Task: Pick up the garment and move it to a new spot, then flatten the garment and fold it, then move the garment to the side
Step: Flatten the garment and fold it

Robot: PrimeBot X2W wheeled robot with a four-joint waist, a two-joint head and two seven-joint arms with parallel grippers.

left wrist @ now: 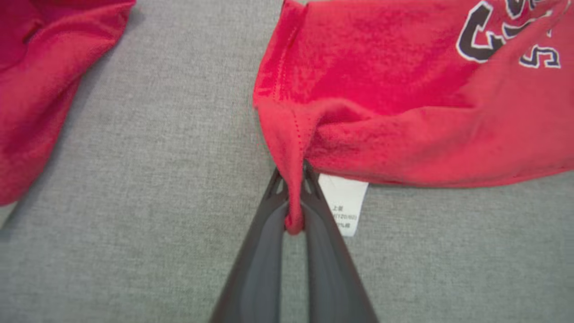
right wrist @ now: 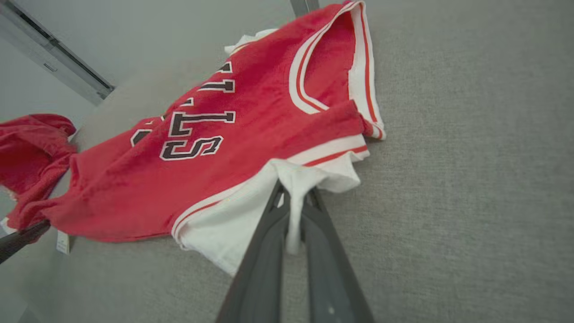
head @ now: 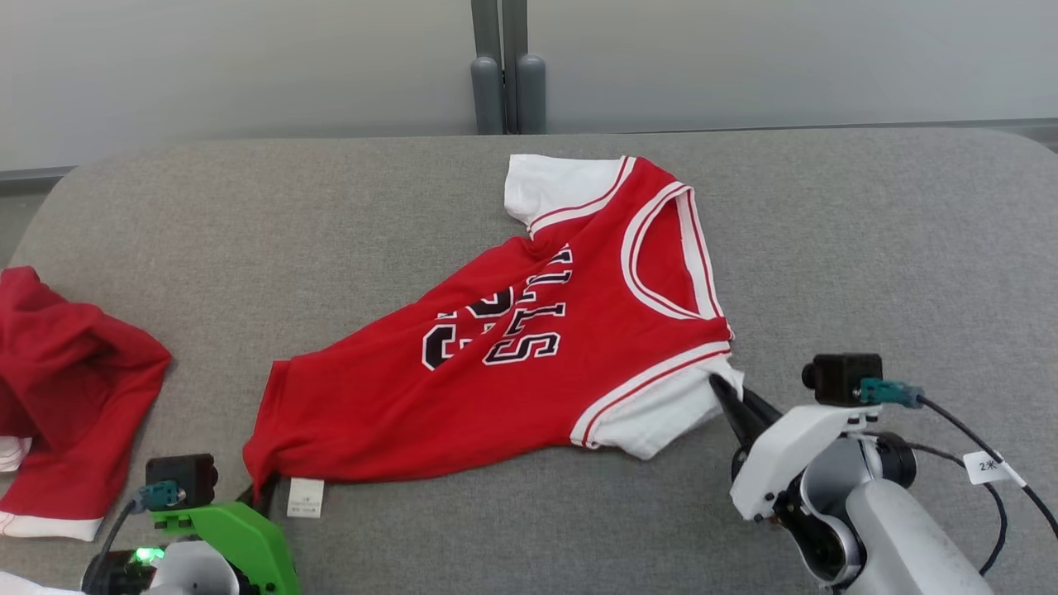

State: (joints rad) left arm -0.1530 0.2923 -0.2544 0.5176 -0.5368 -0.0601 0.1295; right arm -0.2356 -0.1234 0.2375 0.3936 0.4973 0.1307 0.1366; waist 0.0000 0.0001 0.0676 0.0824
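Pinching at both ends: left tool (left wrist: 293,188) is closed tight on the red hem (left wrist: 287,134) of the jersey (head: 496,372), right tool (right wrist: 293,193) closed tight on its white sleeve (right wrist: 224,229). Jersey lies mid-table (head: 868,248), lettering up, label (left wrist: 345,206) just beside the left tool. Another red garment (head: 66,372) sits far left, apart.

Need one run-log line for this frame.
stage: grasp, not lifted | left gripper: shut on hem corner of red-and-white jersey shirt | right gripper: shut on white sleeve | surface: grey fabric tabletop
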